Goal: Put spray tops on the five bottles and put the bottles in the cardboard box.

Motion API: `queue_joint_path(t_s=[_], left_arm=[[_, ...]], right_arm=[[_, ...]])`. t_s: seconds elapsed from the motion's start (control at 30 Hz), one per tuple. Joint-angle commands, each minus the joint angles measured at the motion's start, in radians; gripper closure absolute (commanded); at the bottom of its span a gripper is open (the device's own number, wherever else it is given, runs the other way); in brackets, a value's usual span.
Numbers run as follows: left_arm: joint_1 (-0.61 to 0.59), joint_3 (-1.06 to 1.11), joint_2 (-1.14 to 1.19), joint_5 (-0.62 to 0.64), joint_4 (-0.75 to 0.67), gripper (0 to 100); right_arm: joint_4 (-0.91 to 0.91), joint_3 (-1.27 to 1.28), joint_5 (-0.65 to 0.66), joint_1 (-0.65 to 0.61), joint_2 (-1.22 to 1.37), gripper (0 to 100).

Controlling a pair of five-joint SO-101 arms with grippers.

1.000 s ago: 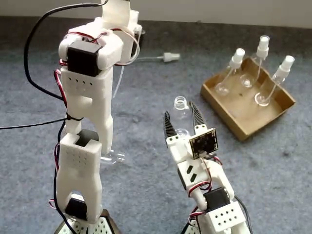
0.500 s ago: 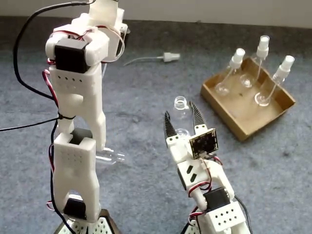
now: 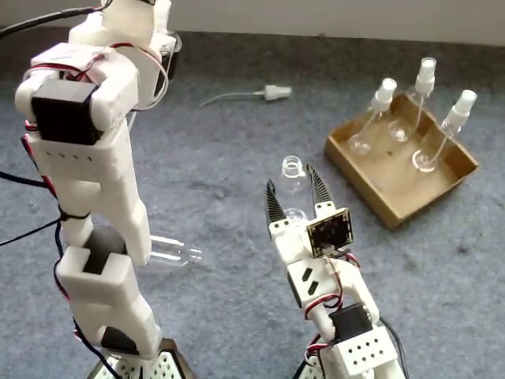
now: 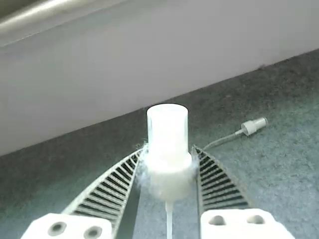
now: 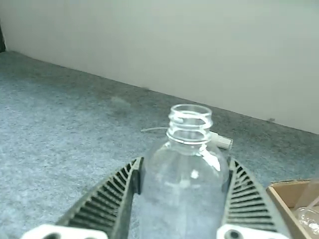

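Observation:
My left gripper is shut on a white spray top, held up in the air with its thin tube hanging down. The left arm stands tall at the table's left side. My right gripper is shut on an upright clear bottle with a bare neck, near the table's middle; the bottle sits between both fingers. A second bare bottle lies on its side by the left arm. A loose spray top lies at the back. The cardboard box holds three capped bottles.
Grey carpet covers the table. A pale wall runs along the back edge. The box stands to the right of my right gripper, with open carpet between them. The loose spray top's tube stretches leftward.
The left arm has swung left and risen toward the camera, carrying the spray top. The lying bottle is now more exposed. The right arm and its bottle have not moved.

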Motion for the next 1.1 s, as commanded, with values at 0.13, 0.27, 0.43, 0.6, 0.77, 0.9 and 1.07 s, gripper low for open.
queue_joint_path(t_s=[0.13,0.27,0.43,0.6,0.77,0.9,1.07], left_arm=[[-0.005,0.492,-0.383,-0.011,-0.028,100],[-0.002,0.639,-0.495,-0.008,-0.075,99],[0.101,0.839,-0.588,-0.008,-0.075,99],[0.2,1.038,-0.659,-0.008,-0.184,100],[0.225,1.274,-0.734,-0.008,-0.502,100],[0.225,1.517,-0.825,-0.008,-0.815,100],[0.251,1.831,-0.997,-0.006,-1.192,100]], right_arm=[[-0.005,0.105,-0.003,0.01,-0.018,80.0],[-0.001,0.105,-0.003,0.01,-0.018,80.0],[0.001,0.105,-0.003,0.01,-0.018,80.0],[0.002,0.105,-0.003,0.01,-0.018,80.0],[0.002,0.105,-0.003,0.01,-0.018,80.0],[0.002,0.105,-0.003,0.008,-0.018,80.0],[-0.016,0.105,-0.009,-0.028,-0.024,80.0]])
